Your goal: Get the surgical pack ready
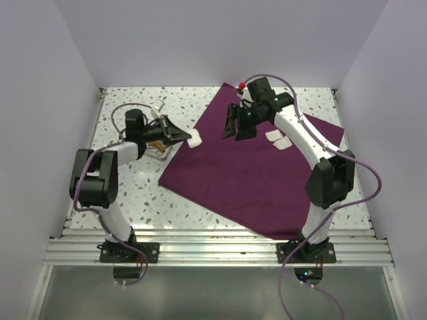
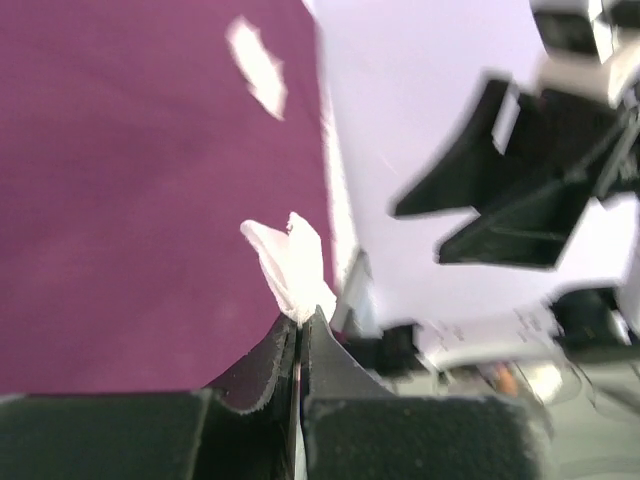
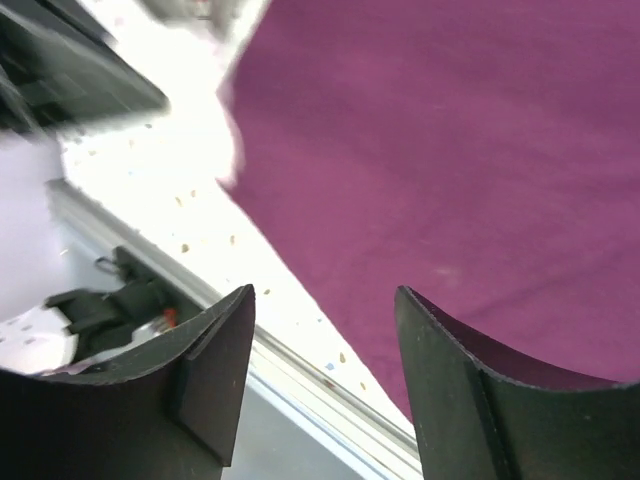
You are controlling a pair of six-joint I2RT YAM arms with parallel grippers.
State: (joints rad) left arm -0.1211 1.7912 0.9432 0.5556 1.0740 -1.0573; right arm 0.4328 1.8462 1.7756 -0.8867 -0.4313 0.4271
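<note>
The purple cloth (image 1: 253, 173) is spread flat on the speckled table (image 1: 133, 200), one corner turned toward the back wall and one toward the arm bases. It is an open sheet; no fold is seen in it.

The left gripper (image 1: 183, 138) is found at the left edge of the cloth. Its jaws are pressed together on a small piece of white gauze (image 1: 194, 141). In the left wrist view the gauze (image 2: 288, 262) is seen sticking out from the closed fingertips (image 2: 285, 345), with the cloth behind it. The gauze does not touch the cloth.

Just beside the same left edge of the cloth, on the bare table and under the left gripper, a small shiny metal tray (image 1: 162, 156) is placed. Something orange lies in it.

The right gripper (image 1: 235, 130) is held above the far part of the cloth, near its back corner. Its jaws are apart and nothing is seen between them. This is confirmed in the right wrist view, where the two dark fingers (image 3: 210, 370) stand open over the cloth (image 3: 450, 150).

Two more gauze pieces (image 1: 274, 135) are lying on the cloth, close together, to the right of the right gripper. A small red part (image 1: 241, 86) is seen on the right gripper's wrist.
</note>
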